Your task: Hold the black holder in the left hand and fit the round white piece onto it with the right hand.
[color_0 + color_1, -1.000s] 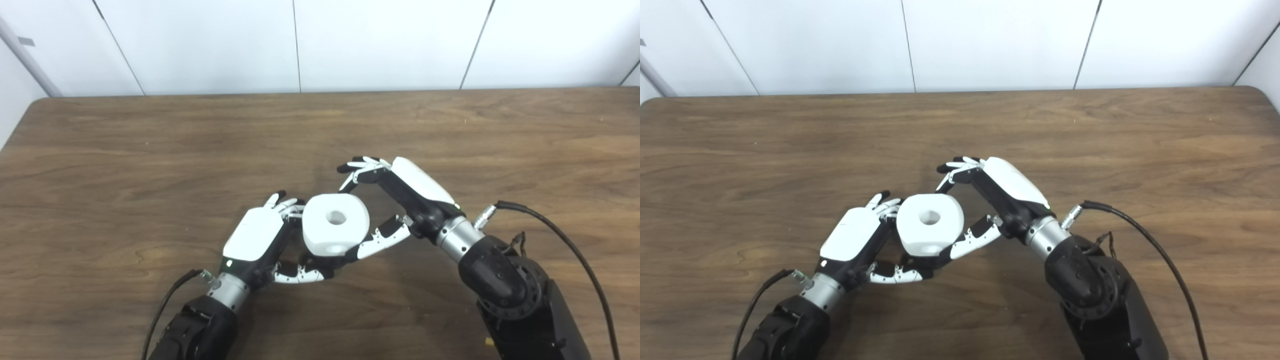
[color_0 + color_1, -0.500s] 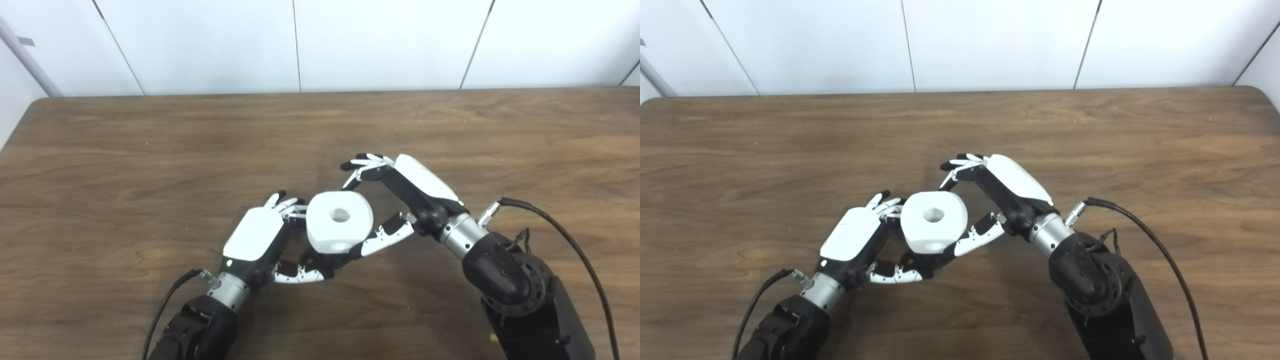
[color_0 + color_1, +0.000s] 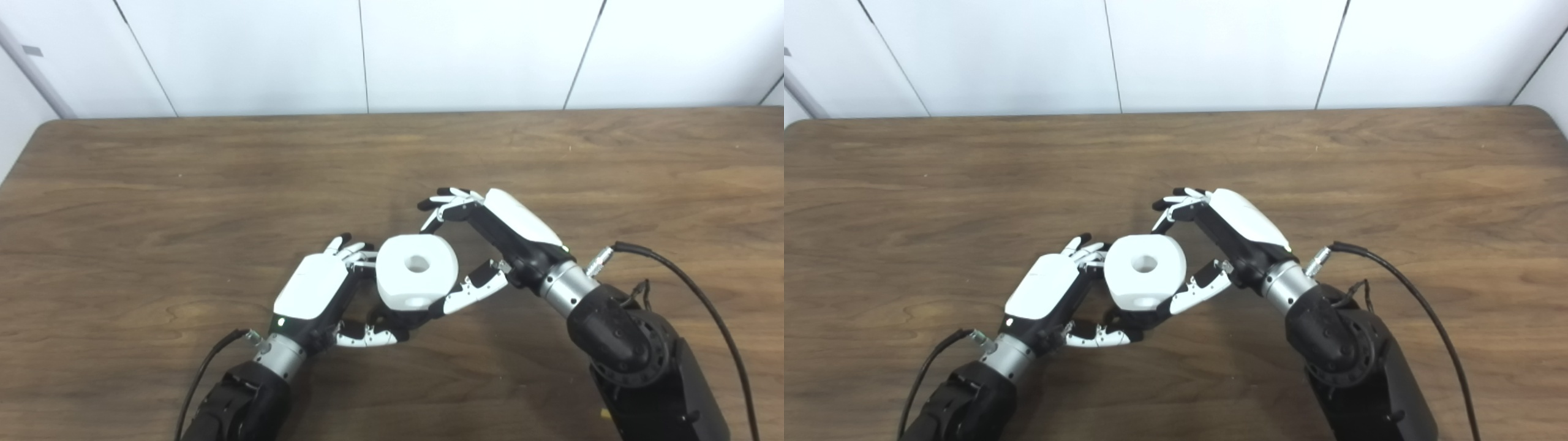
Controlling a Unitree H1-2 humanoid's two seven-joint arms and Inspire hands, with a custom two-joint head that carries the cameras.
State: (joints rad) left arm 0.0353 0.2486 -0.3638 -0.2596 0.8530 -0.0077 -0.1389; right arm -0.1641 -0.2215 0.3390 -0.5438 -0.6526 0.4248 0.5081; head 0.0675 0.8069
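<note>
The round white piece (image 3: 416, 278), a thick disc with a hole in its top, sits between my two hands above the table. My right hand (image 3: 502, 239) grips it: the thumb presses its lower right side and one finger meets its far edge. My left hand (image 3: 312, 288) is curled at the piece's left and underneath it. It is closed on the black holder (image 3: 387, 318), of which only a dark sliver shows below the white piece. How the piece and the holder meet is hidden.
The brown wooden table (image 3: 184, 184) stretches wide on all sides, and its far edge meets a white panelled wall. A black cable (image 3: 704, 306) loops off my right forearm over the table at the lower right.
My right hand and the white piece have shifted slightly to the right. The left hand has stayed where it was.
</note>
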